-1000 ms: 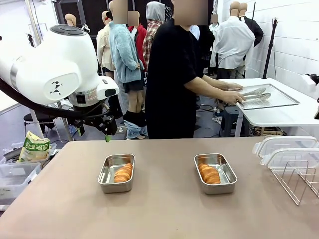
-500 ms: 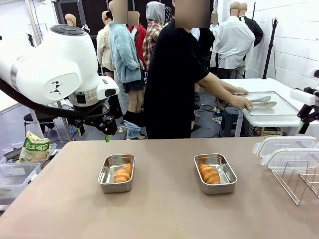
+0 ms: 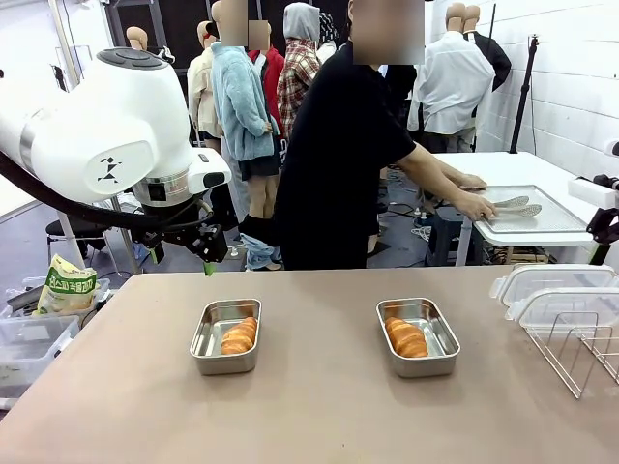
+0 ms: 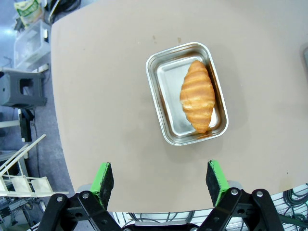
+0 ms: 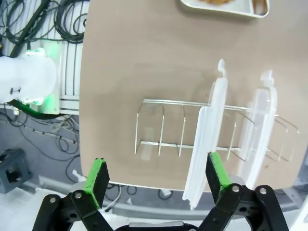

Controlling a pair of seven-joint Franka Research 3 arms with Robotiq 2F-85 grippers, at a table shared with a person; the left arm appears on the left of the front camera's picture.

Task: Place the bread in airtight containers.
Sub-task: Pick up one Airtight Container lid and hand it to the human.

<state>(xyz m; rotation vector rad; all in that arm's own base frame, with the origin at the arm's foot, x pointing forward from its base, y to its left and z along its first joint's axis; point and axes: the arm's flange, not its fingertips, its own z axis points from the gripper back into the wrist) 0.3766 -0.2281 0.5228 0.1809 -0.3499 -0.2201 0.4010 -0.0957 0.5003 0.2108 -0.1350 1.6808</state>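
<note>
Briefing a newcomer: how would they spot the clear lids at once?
On the brown table, find the wire rack at the robot's right edge. The clear lids stand on edge in it: see-through plastic, unlike its bare metal wires.

The top edge cuts off most of a steel tub (image 5: 226,12) in the right wrist view. The wire rack (image 3: 578,356) runs off the front view's right side.

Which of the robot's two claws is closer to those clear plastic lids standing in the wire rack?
Right. The right gripper hovers open above the clear lids; the left gripper hangs over the left container, across the table from them.
</note>
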